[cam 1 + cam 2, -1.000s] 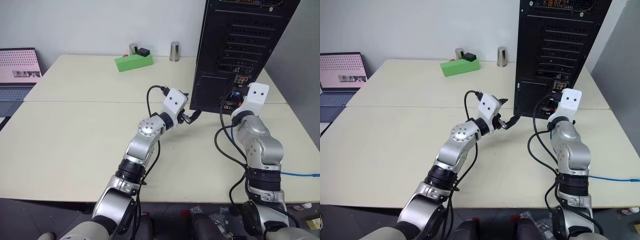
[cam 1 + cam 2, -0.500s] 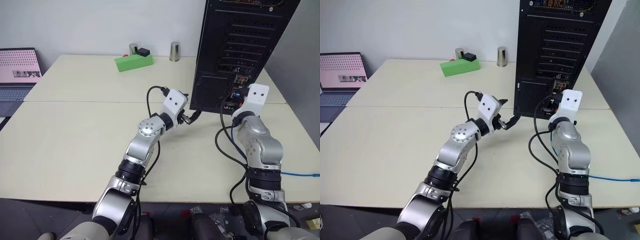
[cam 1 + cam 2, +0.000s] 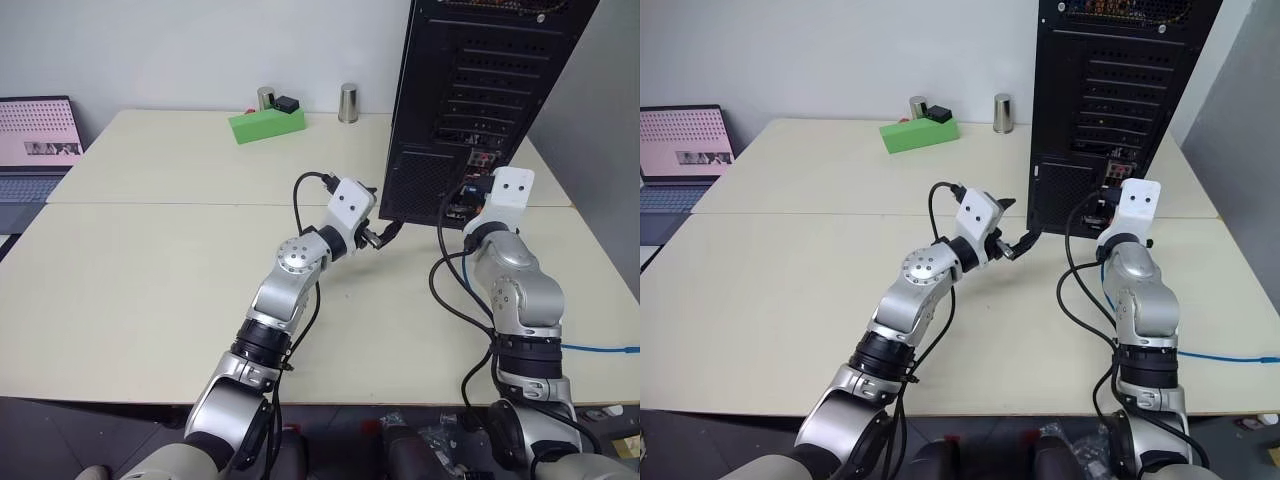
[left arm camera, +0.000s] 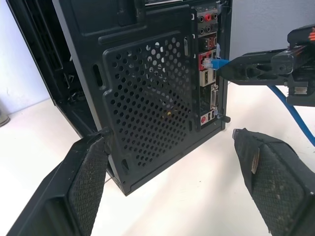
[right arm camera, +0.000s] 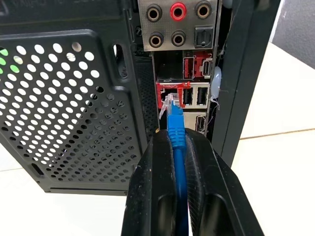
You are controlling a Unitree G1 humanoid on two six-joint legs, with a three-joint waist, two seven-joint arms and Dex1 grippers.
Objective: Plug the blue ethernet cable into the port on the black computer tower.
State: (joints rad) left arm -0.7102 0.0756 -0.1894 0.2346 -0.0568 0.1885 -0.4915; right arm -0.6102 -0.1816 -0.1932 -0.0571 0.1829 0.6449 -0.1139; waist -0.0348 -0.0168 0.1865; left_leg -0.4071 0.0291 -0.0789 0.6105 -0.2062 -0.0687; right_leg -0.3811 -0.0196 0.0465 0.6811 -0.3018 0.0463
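The black computer tower stands at the table's far right, rear side toward me. My right gripper is shut on the blue ethernet cable, level with the connector cluster. The clear plug has its tip at the mouth of the red-framed port; I cannot tell whether it is seated. The left wrist view has the same plug against the red socket block. The cable's slack trails off the table's right edge. My left gripper hangs open near the tower's lower left corner, holding nothing.
A green box and two metal cylinders sit at the table's far edge. An open laptop stands on the far left. Black arm cables loop beside my right arm.
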